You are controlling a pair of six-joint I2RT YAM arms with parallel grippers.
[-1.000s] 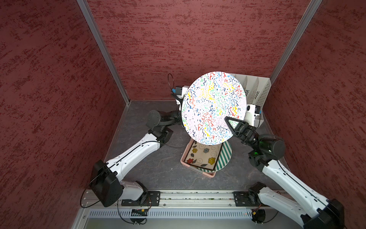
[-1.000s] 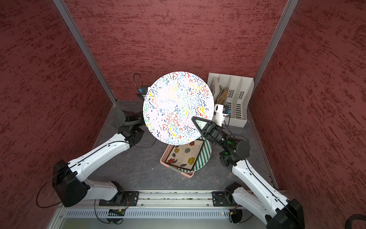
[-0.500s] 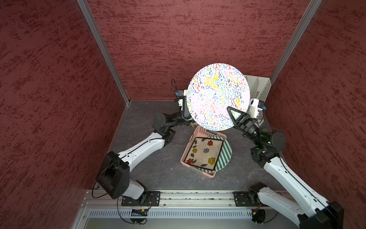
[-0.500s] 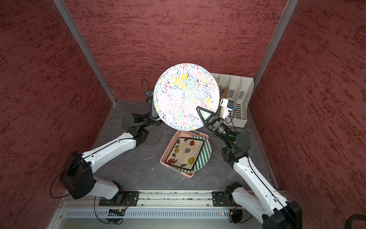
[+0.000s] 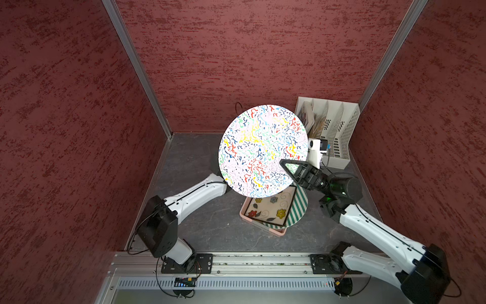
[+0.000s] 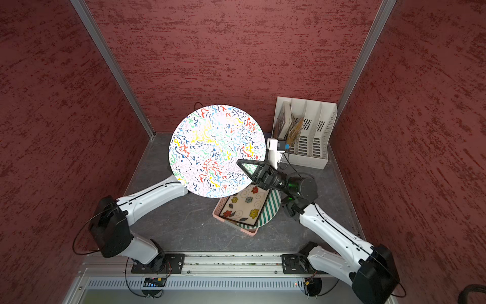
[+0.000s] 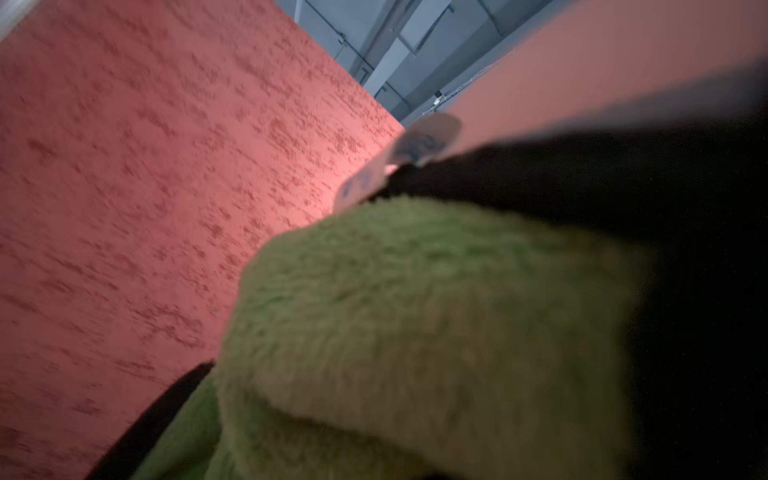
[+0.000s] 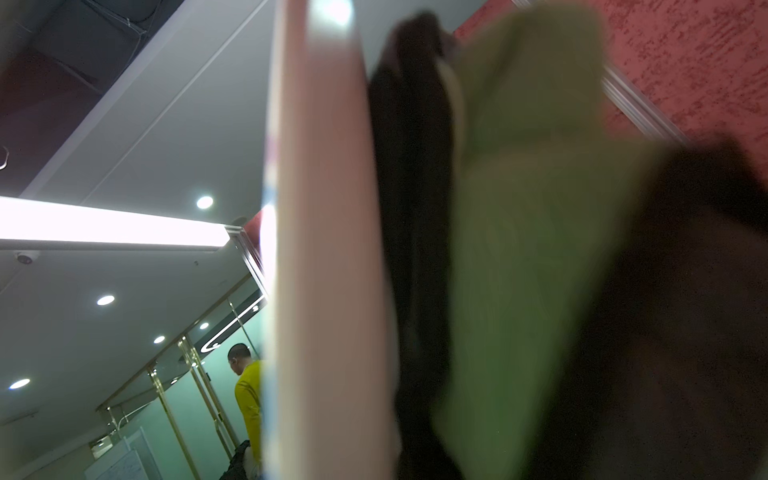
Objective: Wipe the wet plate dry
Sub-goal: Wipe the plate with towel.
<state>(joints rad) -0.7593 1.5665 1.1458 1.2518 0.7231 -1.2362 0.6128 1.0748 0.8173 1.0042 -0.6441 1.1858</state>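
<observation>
Two tight grips: right gripper on the raised plate, left gripper on green cloth

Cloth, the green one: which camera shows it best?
The left wrist view: the cloth fills most of the frame and its fluffy pile shows. The right wrist view catches it blurred, beside the plate seen edge-on. In both top views the plate hides it.

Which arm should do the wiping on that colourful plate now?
Left arm: it holds the green cloth at the plate's back face, while the right hand is busy gripping the plate's rim.
</observation>
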